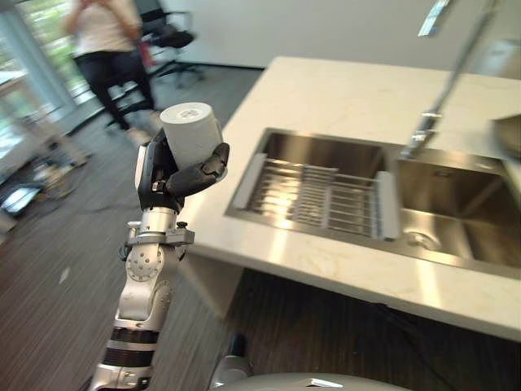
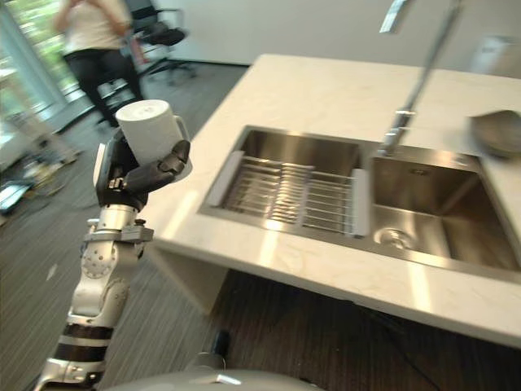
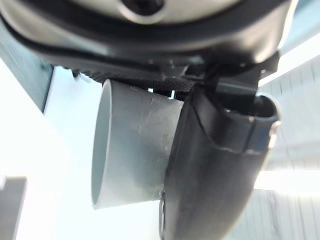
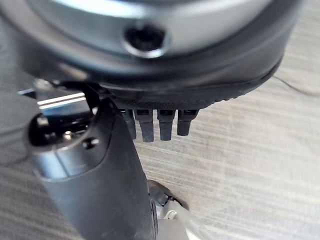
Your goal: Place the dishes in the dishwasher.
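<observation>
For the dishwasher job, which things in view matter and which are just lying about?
Belongs to the job:
- white ceramic cup, held in the left robot hand
- grey bowl on the counter

Just there:
- steel double sink
- wire rack
- tall tap
- person

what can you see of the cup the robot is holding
The cup is a plain, pale grey-white cylinder with a matte, ceramic-looking surface and a slight flare toward its rim. It is held tilted in the air, off the left edge of the counter, above the dark floor. The left hand has its dark fingers curled round the cup's wall, and the left wrist view shows the thumb pressed along its side. The cup's handle can be made out, but no contents. Nothing else touches it.
</observation>
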Motion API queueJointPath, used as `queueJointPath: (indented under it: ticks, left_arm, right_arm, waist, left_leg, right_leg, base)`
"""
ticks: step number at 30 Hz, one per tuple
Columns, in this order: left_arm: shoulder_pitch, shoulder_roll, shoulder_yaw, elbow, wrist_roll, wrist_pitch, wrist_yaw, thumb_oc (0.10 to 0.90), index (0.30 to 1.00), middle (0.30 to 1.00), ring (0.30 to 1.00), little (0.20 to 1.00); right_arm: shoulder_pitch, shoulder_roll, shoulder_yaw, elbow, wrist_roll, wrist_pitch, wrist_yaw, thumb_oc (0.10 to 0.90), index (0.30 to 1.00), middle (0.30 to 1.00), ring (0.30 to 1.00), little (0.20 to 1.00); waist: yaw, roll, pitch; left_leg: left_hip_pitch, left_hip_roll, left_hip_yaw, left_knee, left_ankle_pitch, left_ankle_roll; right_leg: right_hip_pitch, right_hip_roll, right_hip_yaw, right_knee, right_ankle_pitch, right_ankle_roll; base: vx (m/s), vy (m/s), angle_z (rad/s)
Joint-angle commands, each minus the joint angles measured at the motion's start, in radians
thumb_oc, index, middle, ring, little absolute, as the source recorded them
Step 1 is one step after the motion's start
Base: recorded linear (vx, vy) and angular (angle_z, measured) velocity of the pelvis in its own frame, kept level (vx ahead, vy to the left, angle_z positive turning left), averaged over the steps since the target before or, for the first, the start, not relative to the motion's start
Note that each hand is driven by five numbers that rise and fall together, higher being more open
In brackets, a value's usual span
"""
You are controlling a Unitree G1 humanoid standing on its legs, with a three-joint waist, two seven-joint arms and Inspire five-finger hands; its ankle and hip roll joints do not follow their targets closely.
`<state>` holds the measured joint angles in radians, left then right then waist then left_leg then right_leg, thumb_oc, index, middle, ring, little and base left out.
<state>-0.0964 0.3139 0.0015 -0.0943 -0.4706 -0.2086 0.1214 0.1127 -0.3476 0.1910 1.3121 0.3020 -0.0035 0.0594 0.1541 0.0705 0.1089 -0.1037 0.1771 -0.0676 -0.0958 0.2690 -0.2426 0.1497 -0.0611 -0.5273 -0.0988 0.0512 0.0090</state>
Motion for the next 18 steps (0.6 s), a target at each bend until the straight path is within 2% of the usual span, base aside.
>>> queueJointPath:
  ticks: [1,3,4,5,7,9,10,11,13,15,16,17,18]
  left_arm:
    - [-0.142,0.101,0.084,-0.081,0.006,-0.109,-0.021,0.400,0.300,0.300,0.300,0.300]
    - [-0.077,0.109,0.120,-0.082,0.003,-0.111,-0.029,0.400,0.300,0.300,0.300,0.300]
    - [-0.023,0.100,0.155,-0.067,0.005,-0.114,-0.029,0.400,0.300,0.300,0.300,0.300]
    - [-0.019,0.099,0.158,-0.069,0.004,-0.114,-0.030,0.400,0.300,0.300,0.300,0.300]
    - [0.003,0.101,0.179,-0.049,0.014,-0.115,-0.029,0.400,0.300,0.300,0.300,0.300]
    - [0.005,0.113,0.193,-0.036,0.034,-0.119,-0.025,0.400,0.300,0.300,0.300,0.300]
    - [-0.001,0.131,0.195,-0.028,0.048,-0.122,-0.023,0.400,0.300,0.300,0.300,0.300]
    - [0.000,0.133,0.195,-0.027,0.048,-0.123,-0.022,0.400,0.300,0.300,0.300,0.300]
    - [-0.007,0.154,0.188,-0.025,0.073,-0.126,-0.023,0.400,0.300,0.300,0.300,0.300]
    - [-0.006,0.171,0.179,-0.030,0.091,-0.123,-0.029,0.400,0.300,0.300,0.300,0.300]
    - [-0.005,0.171,0.179,-0.030,0.091,-0.123,-0.029,0.400,0.300,0.300,0.300,0.300]
    - [-0.003,0.176,0.164,-0.031,0.131,-0.112,-0.037,0.400,0.300,0.300,0.300,0.300]
    - [0.008,0.160,0.154,-0.034,0.134,-0.111,-0.041,0.400,0.300,0.300,0.300,0.300]
  right_arm:
    - [-0.103,0.002,-0.040,-0.025,-0.047,-0.034,-0.005,0.800,0.900,0.900,0.900,0.900]
    - [-0.109,-0.007,-0.047,-0.028,-0.046,-0.032,-0.005,0.800,0.900,0.900,0.900,0.900]
    - [-0.116,-0.005,-0.046,-0.028,-0.046,-0.032,-0.003,0.800,0.900,0.900,0.900,0.900]
    - [-0.116,-0.006,-0.043,-0.027,-0.045,-0.032,-0.003,0.800,0.900,0.900,0.900,0.900]
    - [-0.120,-0.003,-0.045,-0.032,-0.041,-0.032,0.000,0.800,0.900,0.900,0.900,0.900]
    - [-0.114,0.002,-0.047,-0.039,-0.040,-0.032,0.007,0.800,0.900,0.900,0.900,0.900]
    - [-0.103,0.004,-0.053,-0.050,-0.042,-0.031,0.008,0.800,0.900,0.900,0.900,0.900]
    - [-0.101,0.005,-0.053,-0.051,-0.042,-0.031,0.008,0.800,0.900,0.900,0.900,0.900]
    - [-0.091,0.009,-0.067,-0.057,-0.036,-0.030,0.006,0.800,0.900,0.900,0.900,0.900]
    - [-0.075,0.013,-0.090,-0.058,-0.027,-0.033,0.001,0.800,0.900,0.900,0.900,0.900]
    - [-0.074,0.014,-0.090,-0.058,-0.027,-0.033,0.000,0.800,0.900,0.900,0.900,0.900]
    - [-0.065,0.017,-0.130,-0.044,-0.018,-0.035,-0.009,0.800,0.900,0.900,0.900,0.900]
    - [-0.070,0.042,-0.135,-0.012,-0.027,-0.017,-0.030,0.800,0.900,0.900,0.900,0.900]
  waist:
    - [-0.012,0.029,0.034]
    - [-0.002,0.037,0.032]
    - [0.001,0.041,0.028]
    - [-0.004,0.043,0.028]
    - [-0.011,0.038,0.017]
    - [-0.040,0.032,-0.001]
    - [-0.072,0.028,-0.017]
    - [-0.075,0.027,-0.018]
    - [-0.104,0.023,-0.034]
    - [-0.123,0.021,-0.042]
    - [-0.124,0.020,-0.042]
    - [-0.149,0.013,-0.046]
    - [-0.144,0.021,-0.044]
  left_leg:
    - [-0.027,0.059,0.262,0.037,-0.015,0.034]
    - [0.006,0.063,0.256,0.095,-0.058,0.029]
    - [0.050,0.074,0.236,0.152,-0.098,0.024]
    - [0.048,0.076,0.231,0.159,-0.103,0.023]
    - [0.115,0.100,0.245,0.176,-0.129,0.016]
    - [0.185,0.150,0.308,0.174,-0.129,0.000]
    - [0.227,0.192,0.373,0.162,-0.106,-0.013]
    - [0.228,0.191,0.371,0.157,-0.103,-0.013]
    - [0.252,0.219,0.438,0.138,-0.088,-0.019]
    - [0.257,0.219,0.492,0.108,-0.101,-0.018]
    - [0.257,0.218,0.491,0.107,-0.101,-0.018]
    - [0.249,0.229,0.563,0.093,-0.142,-0.013]
    - [0.246,0.198,0.534,0.093,-0.210,0.003]
  right_leg:
    - [-0.047,-0.102,-0.073,0.012,-0.073,0.130]
    - [-0.049,-0.104,-0.079,0.012,-0.086,0.122]
    - [-0.060,-0.111,-0.094,0.012,-0.081,0.110]
    - [-0.056,-0.110,-0.097,0.012,-0.083,0.111]
    - [-0.075,-0.128,-0.126,0.013,-0.063,0.112]
    - [-0.093,-0.163,-0.180,0.016,-0.032,0.124]
    - [-0.108,-0.199,-0.222,0.019,0.001,0.137]
    - [-0.107,-0.199,-0.225,0.018,0.003,0.139]
    - [-0.117,-0.234,-0.271,0.023,0.039,0.153]
    - [-0.117,-0.267,-0.308,0.028,0.083,0.169]
    - [-0.116,-0.268,-0.309,0.028,0.084,0.170]
    - [-0.110,-0.299,-0.337,0.030,0.112,0.184]
    - [-0.114,-0.313,-0.323,0.032,0.128,0.198]
  base:
    - [-0.16,-0.072,1.47]
    - [-0.22,-0.039,2.05]
    - [-0.23,0.033,1.57]
    - [-0.24,0.062,0.83]
    - [-0.23,0.088,0.84]
    - [-0.35,0.210,1.01]
    - [-0.29,0.222,1.36]
    - [-0.25,0.237,2.04]
    - [-0.19,0.225,1.02]
    - [-0.17,0.242,0.71]
    - [-0.25,0.381,1.95]
    - [-0.18,0.414,1.76]
    - [-0.20,0.635,1.56]
